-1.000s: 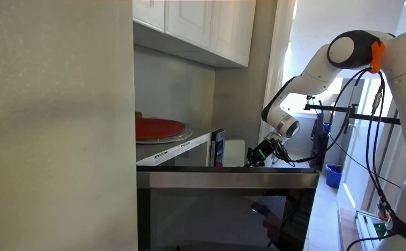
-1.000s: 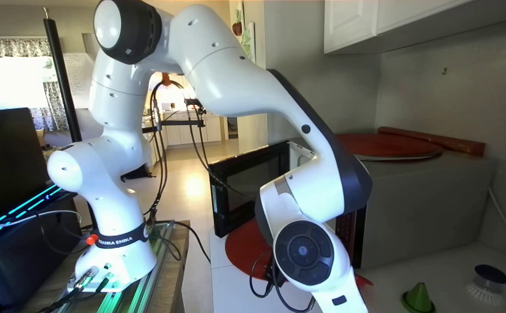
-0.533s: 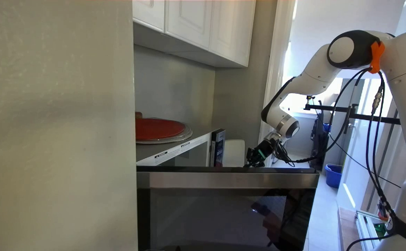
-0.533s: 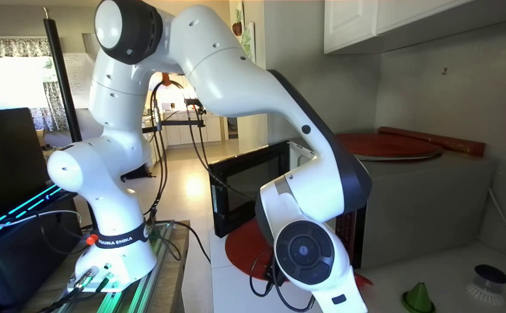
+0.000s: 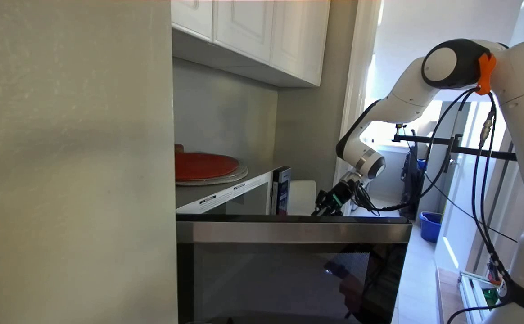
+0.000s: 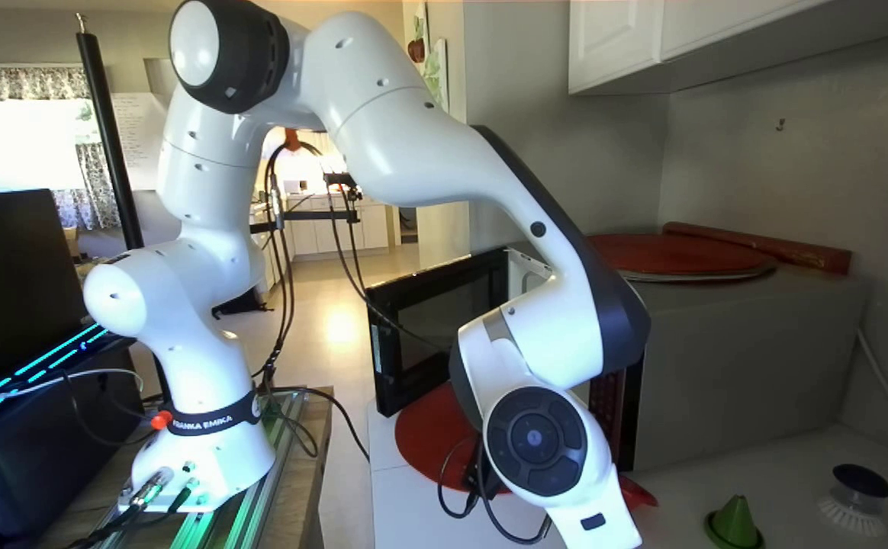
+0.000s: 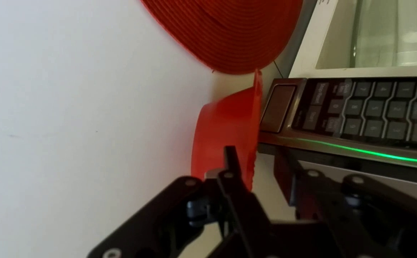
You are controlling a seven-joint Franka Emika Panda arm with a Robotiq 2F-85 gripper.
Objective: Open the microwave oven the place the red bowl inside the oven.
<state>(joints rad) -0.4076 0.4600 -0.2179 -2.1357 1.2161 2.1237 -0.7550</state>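
The red bowl (image 7: 223,122) was sitting on the counter (image 7: 86,107) in front of the microwave (image 6: 749,374), down by the bottom end of its control panel (image 7: 366,111). It stood upright, mouth up. Side-on like that, its longest line was the rim, and that ran roughly along the microwave's front. The rim was tight up beside the panel; couldn't tell if they touched. The edge of a red mat (image 7: 226,32) was close too, lying in front of the microwave's cavity. The roomy side was away from the microwave, where a wide stretch of counter spread out.

The gripper (image 7: 257,154) was right at the bowl, fingers (image 7: 232,161) spread partway, with the rim lined up in the gap in the wrist view. Couldn't tell if either finger touched it.

The microwave faced the base of the arm (image 6: 398,141), and its door (image 5: 280,270) was swung way out at the end opposite the panel, free edge reaching out near the counter's front edge. A red disc (image 5: 205,165) lay on top. Past the panel end sat a green cone (image 6: 734,522) and a brush (image 6: 856,499), and white cupboards (image 5: 253,31) hung above the microwave.
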